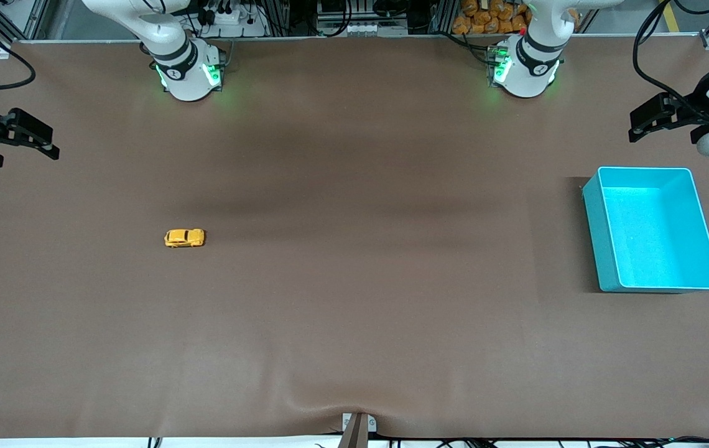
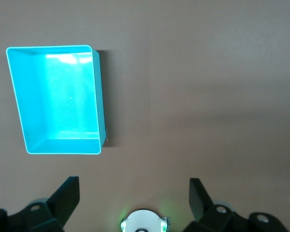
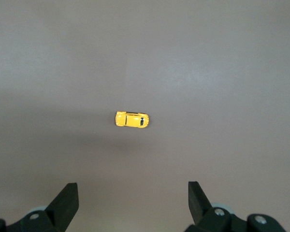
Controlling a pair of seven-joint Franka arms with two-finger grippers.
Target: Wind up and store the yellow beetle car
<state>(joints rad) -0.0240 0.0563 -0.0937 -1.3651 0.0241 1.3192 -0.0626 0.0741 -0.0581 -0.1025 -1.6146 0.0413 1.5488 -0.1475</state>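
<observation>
Brown table mat (image 1: 354,323) — bare across its middle. Yellow beetle car (image 1: 185,238), on its wheels, toward the right arm's end, at about nine o'clock from centre. Turquoise bin (image 1: 603,249) at three o'clock, well apart. Right gripper (image 1: 50,146) and left gripper (image 1: 637,127) — both spread wide, holding nothing, each waiting over its own table end.
</observation>
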